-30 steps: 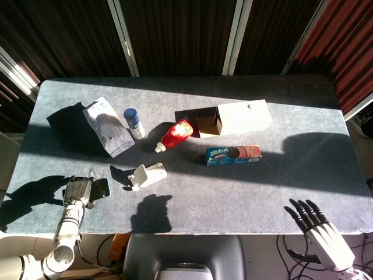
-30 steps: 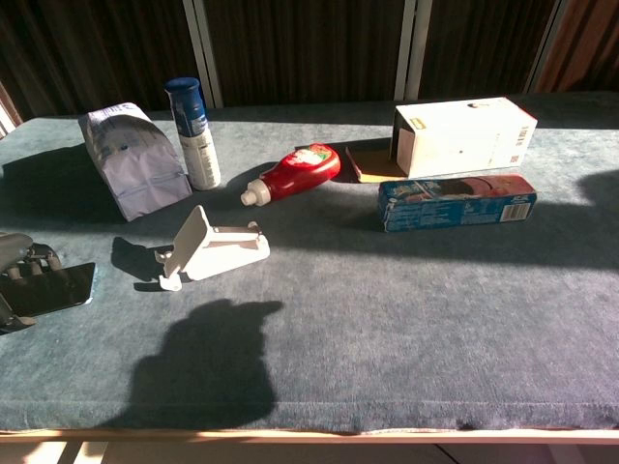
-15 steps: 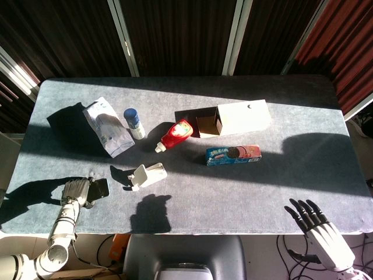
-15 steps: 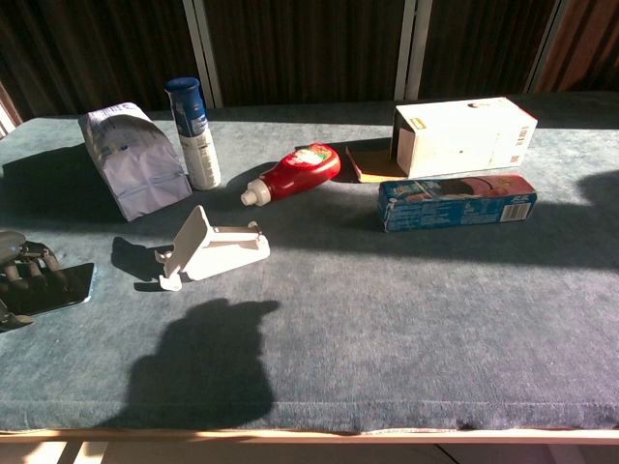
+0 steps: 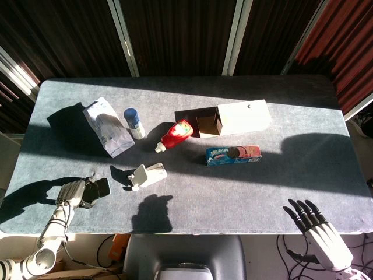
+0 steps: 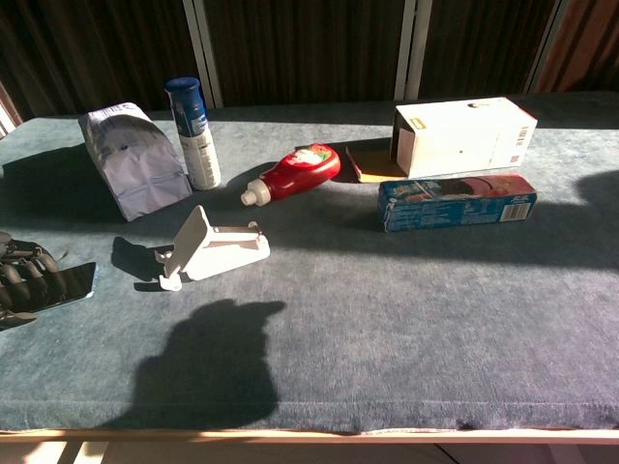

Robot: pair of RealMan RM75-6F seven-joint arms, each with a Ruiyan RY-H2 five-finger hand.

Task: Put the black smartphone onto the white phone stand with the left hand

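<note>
The black smartphone (image 5: 101, 188) (image 6: 64, 284) lies flat near the table's front left corner. My left hand (image 5: 72, 192) (image 6: 18, 280) is at its left end, fingers curled over the top of the phone and thumb at its near edge. The white phone stand (image 5: 146, 175) (image 6: 214, 249) sits on the table to the right of the phone, a short gap away, with its backrest tilted up on the left. My right hand (image 5: 316, 226) hangs past the front right table edge with fingers spread and nothing in it; the chest view does not show it.
Behind the stand are a white bag (image 5: 106, 127) (image 6: 135, 159), a blue-capped bottle (image 5: 134, 123) (image 6: 193, 130) and a red sauce bottle (image 5: 176, 135) (image 6: 295, 172) lying down. A white box (image 5: 242, 116) (image 6: 464, 135) and a blue biscuit box (image 5: 233, 154) (image 6: 455, 203) sit right of centre.
My left wrist and forearm have drawn back to the left and lower, while the fingers stay on the phone. The phone has barely shifted. The right hand has not moved.
</note>
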